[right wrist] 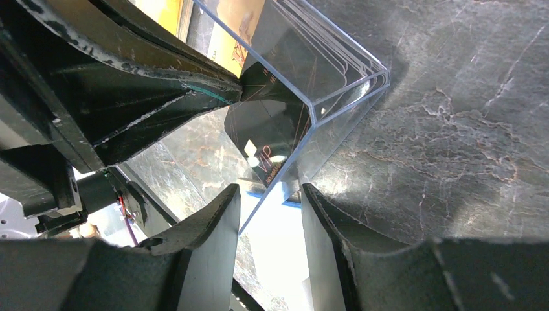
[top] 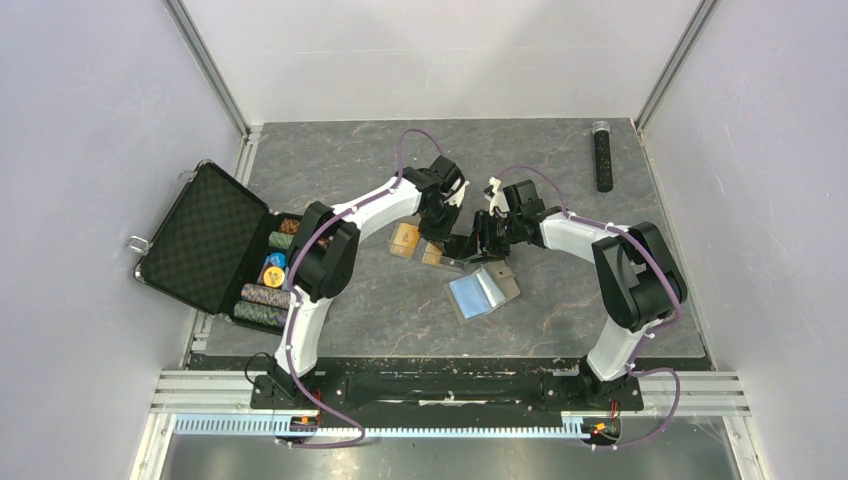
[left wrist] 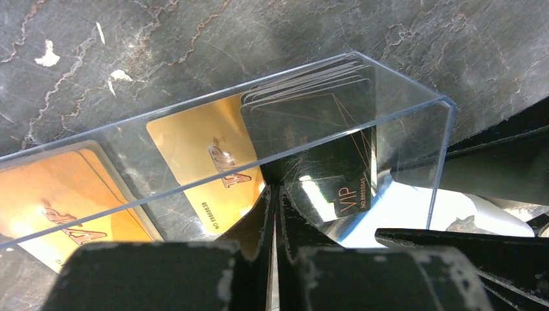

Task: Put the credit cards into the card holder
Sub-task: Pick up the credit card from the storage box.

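Note:
A clear plastic box point(left wrist: 414, 123) stands tilted on the table between both grippers. In it leans a dark shiny credit card point(left wrist: 336, 175) printed VIP, with several more card edges behind it. A gold card point(left wrist: 201, 149) lies behind the box wall, and more orange-gold ones point(left wrist: 52, 194) lie to the left. My left gripper point(left wrist: 275, 188) is shut, its tips against the dark card point(right wrist: 265, 129). My right gripper point(right wrist: 270, 191) grips the box's near end point(right wrist: 349, 84). The card holder point(top: 483, 292) lies open, light blue side up, just in front of both grippers.
An open black case point(top: 205, 240) with rows of poker chips point(top: 265, 295) sits at the left edge. A black stick-shaped device point(top: 603, 155) lies at the far right. Grey walls close in the table on three sides.

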